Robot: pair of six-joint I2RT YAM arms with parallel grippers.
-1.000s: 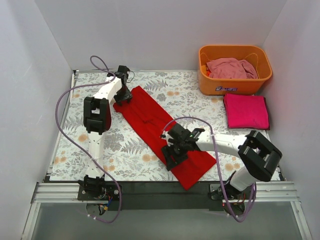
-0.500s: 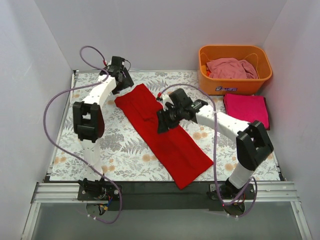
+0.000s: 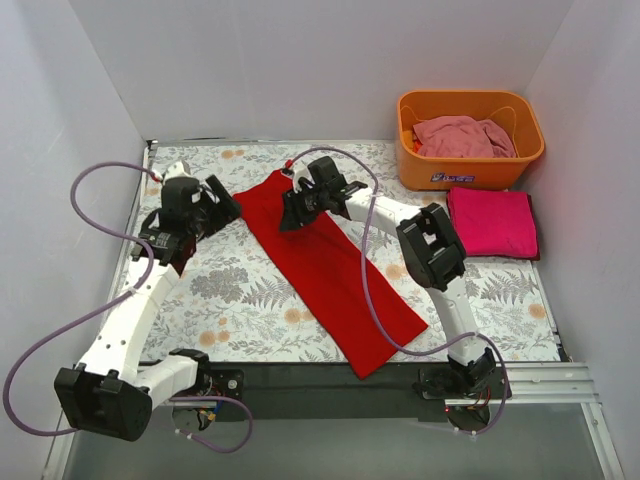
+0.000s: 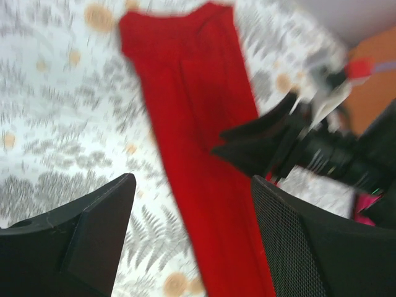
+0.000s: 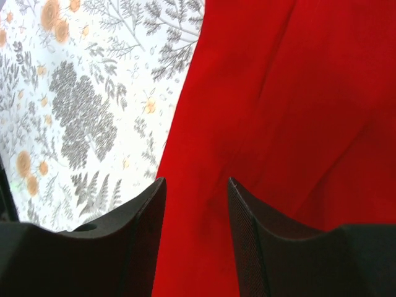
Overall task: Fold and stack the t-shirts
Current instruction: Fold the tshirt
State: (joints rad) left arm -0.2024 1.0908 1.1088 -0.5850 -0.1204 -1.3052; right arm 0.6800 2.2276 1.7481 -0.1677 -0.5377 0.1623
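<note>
Grippers: two, both with jaws parted and nothing pinched between them.
Left gripper (image 3: 220, 198): spread wide, over the floral table (image 3: 230, 290) just left of the red tee's far end. In its wrist view the two fingers (image 4: 93, 238) frame the cloth lying below, apart from it.
Right gripper (image 3: 290, 212): a narrower gap, hanging over the far end of the red tee. Its wrist view shows two fingers (image 5: 250, 232) above flat red cloth near the tee's left edge — whether the tips touch the cloth I cannot tell.
Tees: three — one red, one magenta, one pale pink.
Red tee (image 3: 335, 275): one long narrow strip, flat on the table, running on a diagonal from the far middle down to the near edge at centre-right. A few soft creases run along it.
Magenta tee (image 3: 492, 222): folded to a neat rectangle, on the table at the right, just in front of the basket and well apart from the red tee.
Pale pink tee (image 3: 462, 135): crumpled inside the basket.
Basket (image 3: 470, 176): one, orange, at the far right corner.
</note>
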